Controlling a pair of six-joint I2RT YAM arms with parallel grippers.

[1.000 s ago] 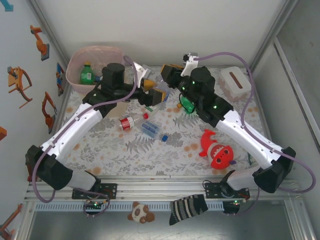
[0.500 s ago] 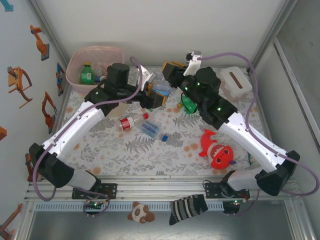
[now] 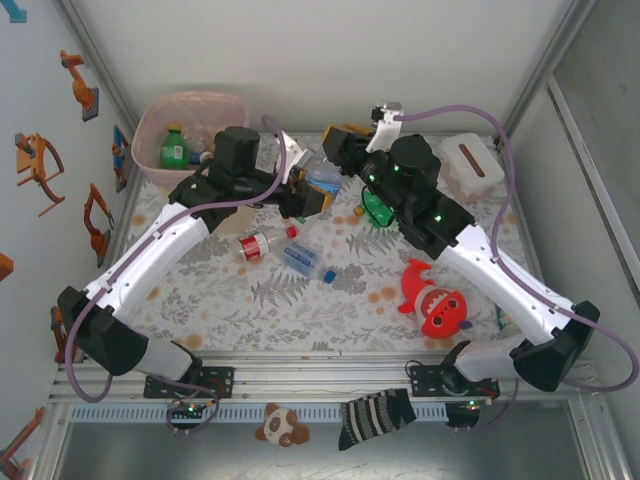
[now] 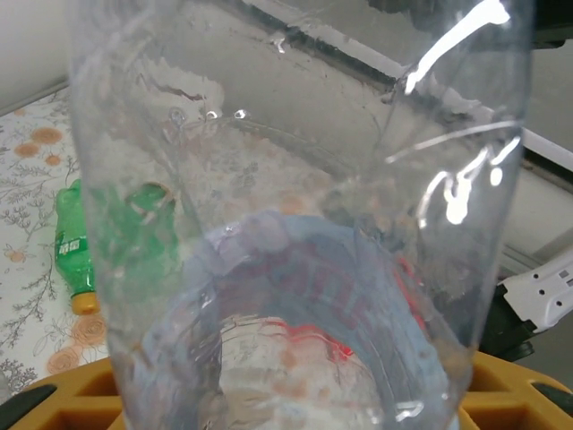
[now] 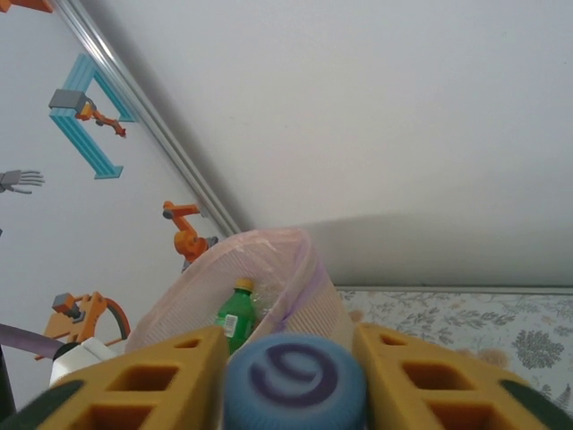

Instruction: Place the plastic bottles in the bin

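Left gripper closed onto clear bottle — right gripper at its cap, hold unclear

Bottle: clear glossy plastic, glare streaks. Cap: smooth matt blue plastic. Bin liner: thin translucent pinkish film.

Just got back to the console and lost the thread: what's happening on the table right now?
Both arms meet toward the back of the table on one clear bottle: the left gripper flanks its body, the right gripper its blue cap. How firmly either grips, I cannot tell. The bin holds a green bottle; four more bottles lie on the table: red-labelled, blue, green, and a clear one with a green label.
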